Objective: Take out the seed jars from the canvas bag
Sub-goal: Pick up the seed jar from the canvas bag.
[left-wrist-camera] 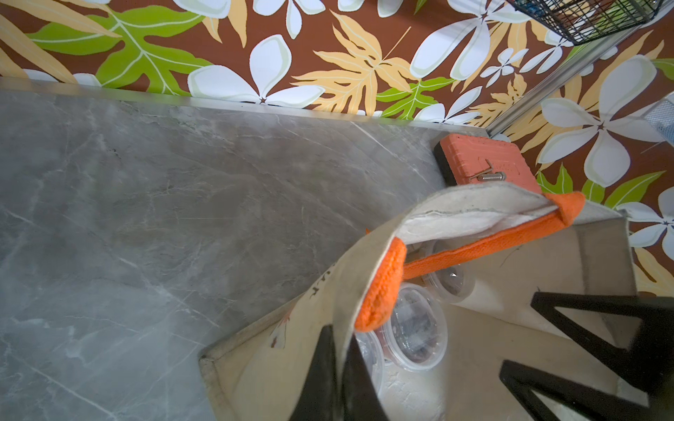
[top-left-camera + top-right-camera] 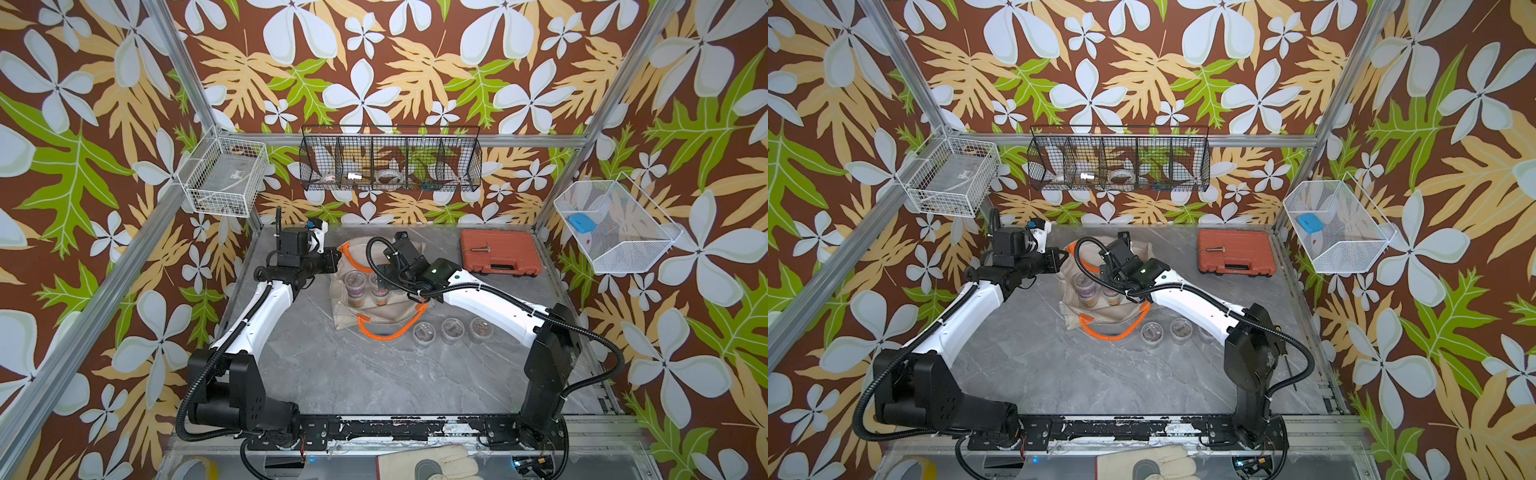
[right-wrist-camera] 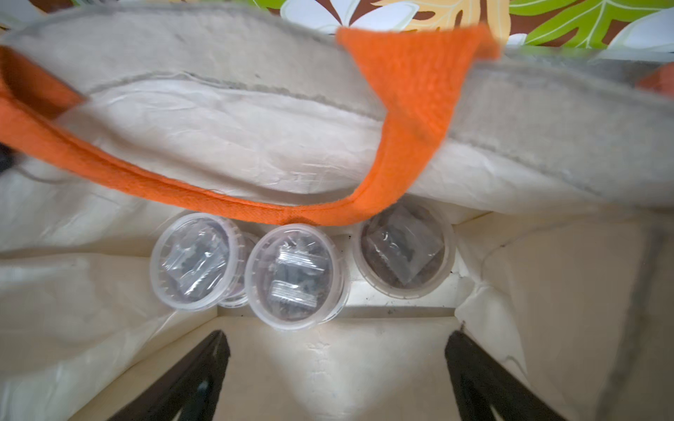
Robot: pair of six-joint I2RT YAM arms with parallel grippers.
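Three seed jars (image 2: 452,329) stood upright in a row on the desk (image 2: 353,374), just beside the canvas bag (image 2: 374,313) and its near orange handle (image 2: 386,332). More jars remained inside the bag: the right wrist view showed three clear lids (image 3: 291,277) side by side on the bag's floor, with the rim of a fourth peeking from behind one of them, dark seeds dimly visible beneath. The bag had two orange handles, the far one (image 2: 353,257) drooping across its open mouth. There were two arms. The left gripper (image 1: 339,337) was clenched on the cloth rim of the bag beside a handle end, holding that side up. The right gripper (image 3: 335,340) was inside the bag's mouth with its fingers spread wide, nothing between them, and apart from the lids. One orange-red tool case (image 2: 500,253) lay closed at the far right of the desk, well apart from the bag, with one small metal piece (image 2: 480,249) lying on its top. The desk was a grey marble-look slab. The walls around it carried brown wallpaper (image 2: 374,62) with white flowers and green and tan leaves, framed by aluminium rails. Three wire baskets hung on them: one white (image 2: 224,174), one black and divided (image 2: 390,160), one white (image 2: 615,226). One pale work glove (image 2: 428,463) lay beyond the desk's front edge
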